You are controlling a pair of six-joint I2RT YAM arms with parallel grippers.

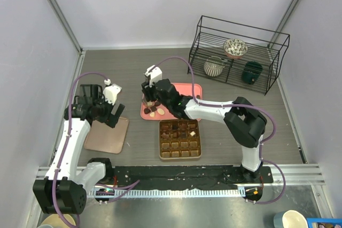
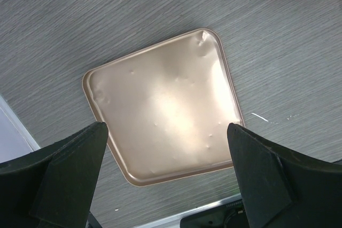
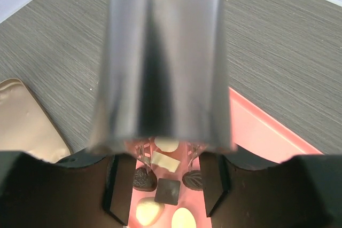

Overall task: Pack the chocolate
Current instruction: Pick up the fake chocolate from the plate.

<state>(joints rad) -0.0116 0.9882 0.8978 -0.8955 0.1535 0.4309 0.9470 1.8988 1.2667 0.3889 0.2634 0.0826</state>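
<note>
Several pieces of chocolate (image 3: 164, 162), cream and dark, lie on the pink tray (image 3: 256, 132). My right gripper (image 3: 165, 185) hangs over them, shut on metal tongs (image 3: 160, 57). The tongs' clear tips stand either side of a cream rectangular piece without touching it. From above, the right gripper (image 1: 151, 102) is over the tray's left end (image 1: 189, 92). The gridded gold-brown box (image 1: 161, 148) in front of the tray holds a few pieces in its back rows. My left gripper (image 2: 165, 132) is open and empty above a gold-brown lid (image 2: 165, 105).
The lid (image 1: 107, 134) lies left of the box, under the left gripper (image 1: 113, 118). A black wire rack (image 1: 238, 54) with bowls and mugs stands at the back right. The right arm (image 1: 214, 111) stretches across behind the box.
</note>
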